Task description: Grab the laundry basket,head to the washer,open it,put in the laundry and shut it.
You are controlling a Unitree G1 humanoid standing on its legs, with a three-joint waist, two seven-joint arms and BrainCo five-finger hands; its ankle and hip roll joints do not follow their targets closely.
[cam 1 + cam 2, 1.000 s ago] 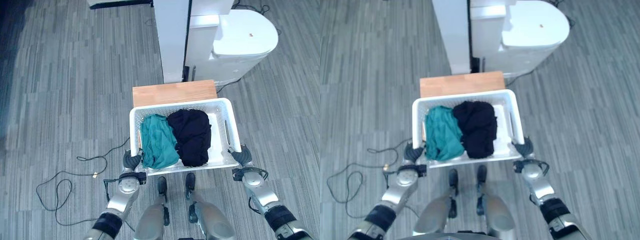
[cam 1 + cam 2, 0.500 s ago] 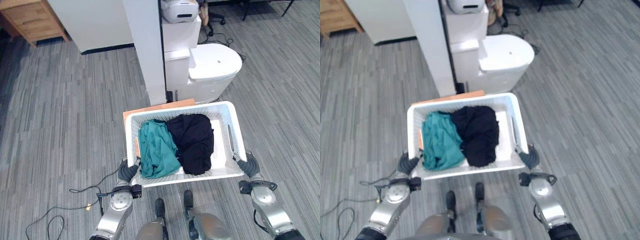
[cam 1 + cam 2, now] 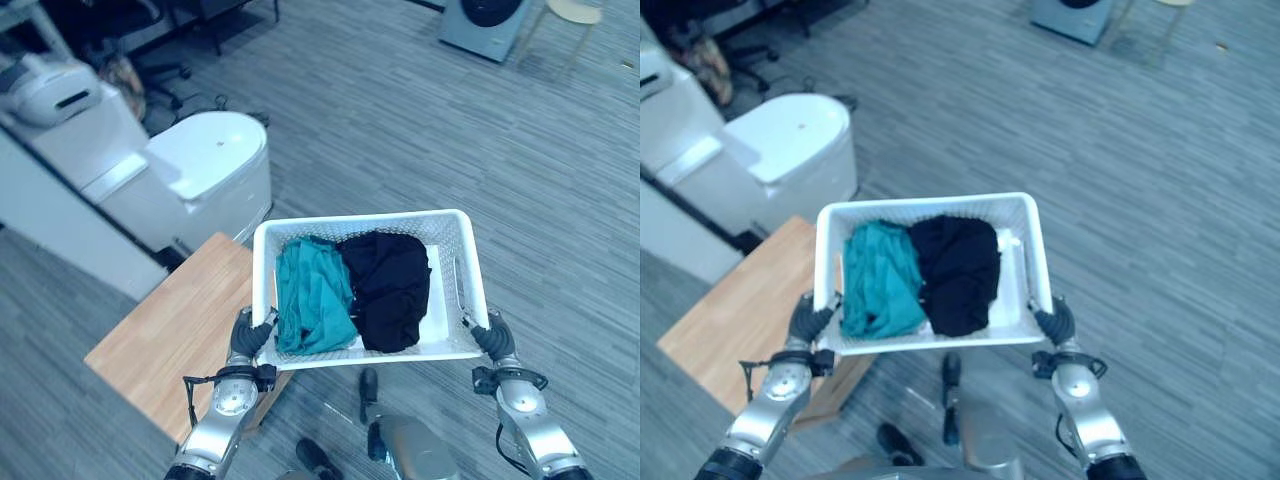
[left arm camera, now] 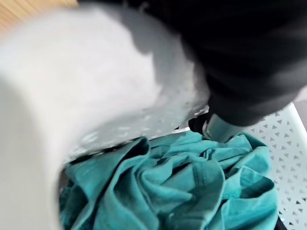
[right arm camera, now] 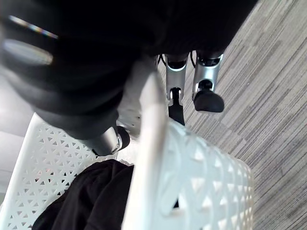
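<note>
I hold a white perforated laundry basket (image 3: 360, 217) in front of me, above the floor. In it, a teal garment (image 3: 312, 295) lies on the left and a black garment (image 3: 388, 290) on the right. My left hand (image 3: 248, 340) grips the near left corner, its thumb (image 4: 220, 127) hooked over the rim above the teal cloth (image 4: 182, 191). At the near right corner my right hand (image 3: 492, 340) clamps the rim, thumb (image 5: 108, 139) inside and fingers (image 5: 206, 86) outside the wall (image 5: 201, 187). A front-loading washer (image 3: 490, 20) stands far off at the upper right.
A low wooden table (image 3: 170, 330) sits at the lower left, partly under the basket's left corner. Beyond it stands a rounded white unit (image 3: 200, 170) against white cabinets (image 3: 60, 100). Grey striped carpet (image 3: 420, 130) stretches toward the washer.
The whole picture has swung: the white unit and wooden table have slid to the left and the washer has come into view. The basket stays in both hands.
</note>
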